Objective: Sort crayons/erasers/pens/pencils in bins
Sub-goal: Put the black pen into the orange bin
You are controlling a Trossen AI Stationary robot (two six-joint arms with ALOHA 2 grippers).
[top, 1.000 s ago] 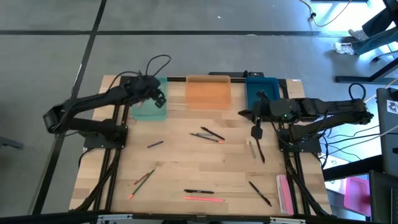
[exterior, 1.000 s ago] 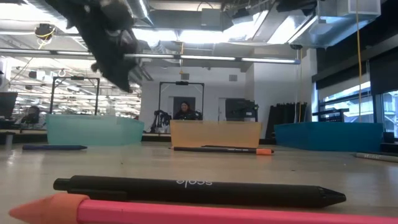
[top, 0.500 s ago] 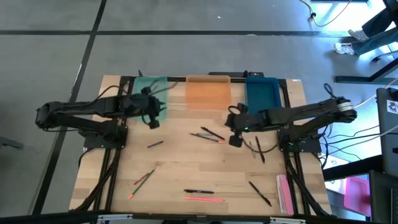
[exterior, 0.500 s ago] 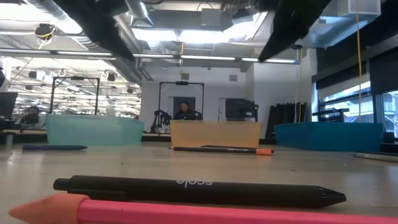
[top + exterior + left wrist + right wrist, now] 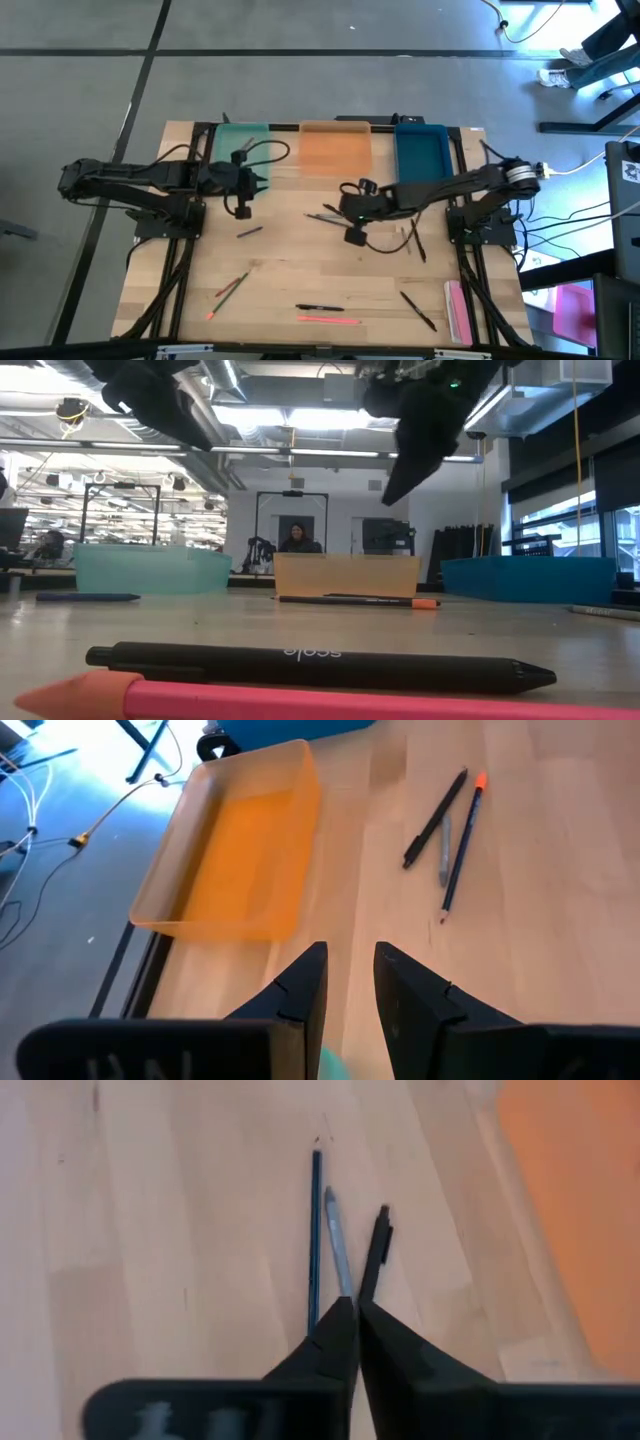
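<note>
I judge the right gripper, fingers pressed nearly together and empty, the nearer hand: it hovers over the right end of the three-stick cluster lying below the orange bin. The black pen and its neighbours run roughly in line with its fingers. The left gripper, fingers parted and empty, waits near the teal bin.

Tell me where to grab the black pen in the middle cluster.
From above, near its end toward the orange bin, gripping across the shaft. The black pen lies flat, and that end splays clear of the grey pen; its other end crowds the pencil.
</note>
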